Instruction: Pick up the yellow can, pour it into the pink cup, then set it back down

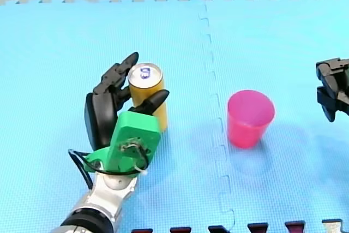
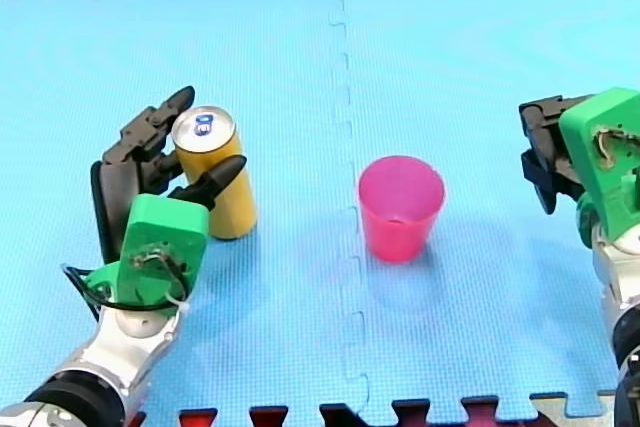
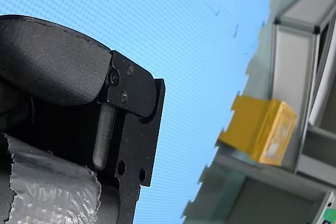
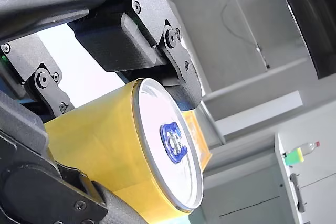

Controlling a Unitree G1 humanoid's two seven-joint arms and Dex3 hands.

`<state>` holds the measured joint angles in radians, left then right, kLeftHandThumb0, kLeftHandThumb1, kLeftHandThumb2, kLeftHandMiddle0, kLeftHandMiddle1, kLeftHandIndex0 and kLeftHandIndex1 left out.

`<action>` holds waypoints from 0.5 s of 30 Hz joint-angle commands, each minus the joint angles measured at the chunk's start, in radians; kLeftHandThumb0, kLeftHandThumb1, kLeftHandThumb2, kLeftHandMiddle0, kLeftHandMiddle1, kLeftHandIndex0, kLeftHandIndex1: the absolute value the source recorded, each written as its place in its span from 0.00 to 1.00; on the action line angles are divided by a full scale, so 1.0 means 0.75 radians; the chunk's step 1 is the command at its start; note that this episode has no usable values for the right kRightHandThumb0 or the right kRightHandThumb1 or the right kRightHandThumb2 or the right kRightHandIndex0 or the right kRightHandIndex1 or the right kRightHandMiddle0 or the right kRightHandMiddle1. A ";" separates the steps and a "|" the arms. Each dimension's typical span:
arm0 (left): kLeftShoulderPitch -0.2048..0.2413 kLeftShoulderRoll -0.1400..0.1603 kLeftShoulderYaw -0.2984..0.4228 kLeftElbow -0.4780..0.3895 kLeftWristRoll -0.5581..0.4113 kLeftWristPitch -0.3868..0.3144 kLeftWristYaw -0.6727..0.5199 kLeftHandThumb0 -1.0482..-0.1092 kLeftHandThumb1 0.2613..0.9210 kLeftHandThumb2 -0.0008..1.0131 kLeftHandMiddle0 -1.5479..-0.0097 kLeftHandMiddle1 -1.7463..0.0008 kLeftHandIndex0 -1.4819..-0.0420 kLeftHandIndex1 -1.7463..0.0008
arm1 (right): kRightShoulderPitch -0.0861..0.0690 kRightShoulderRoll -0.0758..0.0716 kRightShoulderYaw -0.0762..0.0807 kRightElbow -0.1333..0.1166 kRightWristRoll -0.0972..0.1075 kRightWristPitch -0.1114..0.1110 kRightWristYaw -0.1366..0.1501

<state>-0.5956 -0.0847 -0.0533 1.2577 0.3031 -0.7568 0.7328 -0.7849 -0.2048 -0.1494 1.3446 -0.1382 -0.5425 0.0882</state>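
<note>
The yellow can (image 1: 143, 92) stands upright on the blue foam mat (image 1: 262, 42), left of centre. My left hand (image 1: 147, 77) is wrapped around it, the fingers (image 1: 117, 75) behind it and the thumb (image 1: 155, 101) across its front. The second wrist view shows the can (image 4: 105, 145) close up between the black fingers (image 4: 131, 40), its lid facing the camera. To the right of the can the pink cup (image 1: 250, 118) stands upright, apart from it. My right hand (image 2: 540, 152) is at the right edge, to the right of the cup, and holds nothing.
Mat seams (image 1: 210, 53) run between the can and the cup. The mat's jigsaw front edge (image 2: 400, 412) lies near me. Beyond the mat's edge, a yellow box (image 3: 262, 129) sits by a metal frame (image 3: 294, 77) in the first wrist view.
</note>
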 commanded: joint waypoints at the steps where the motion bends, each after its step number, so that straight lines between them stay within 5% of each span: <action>1: -0.001 0.005 -0.012 0.015 0.015 0.008 0.006 0.77 0.85 0.00 0.19 1.00 0.22 1.00 | 0.005 -0.007 0.000 -0.001 0.000 -0.004 -0.003; 4: 0.002 0.005 -0.011 0.019 0.008 -0.028 -0.018 0.77 0.84 0.00 0.22 1.00 0.28 1.00 | 0.005 -0.008 0.001 -0.001 -0.001 -0.005 -0.006; 7: 0.006 0.000 0.005 0.024 -0.018 -0.054 -0.065 0.64 0.81 0.00 0.27 1.00 0.36 1.00 | 0.006 -0.010 0.001 -0.002 0.000 -0.006 -0.007; 15: 0.001 -0.007 0.030 0.030 -0.053 -0.061 -0.114 0.57 0.79 0.00 0.33 1.00 0.39 1.00 | 0.005 -0.015 0.003 -0.003 0.000 -0.004 -0.004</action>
<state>-0.5934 -0.0896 -0.0334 1.2751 0.2659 -0.8021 0.6513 -0.7842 -0.2096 -0.1475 1.3437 -0.1390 -0.5431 0.0859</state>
